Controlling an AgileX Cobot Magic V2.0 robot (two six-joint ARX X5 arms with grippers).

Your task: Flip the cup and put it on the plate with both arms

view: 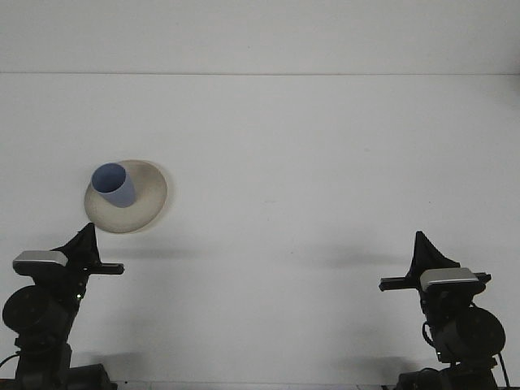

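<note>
Blue cup point(114, 184) stands upright, mouth up, on the beige plate point(140, 203), at the plate's 10 o'clock part. Plate lies on the white desk point(325, 162), toward the desk's 9 o'clock side. Left gripper point(84, 241) hangs near the plate's 8 o'clock edge, apart from it; right gripper point(423, 248) sits at the desk's 4 o'clock corner, well apart. Both grippers are closed.

Two black arms, silver-grey wrist blocks, pointed black gripper point(422, 248) fingers.
</note>
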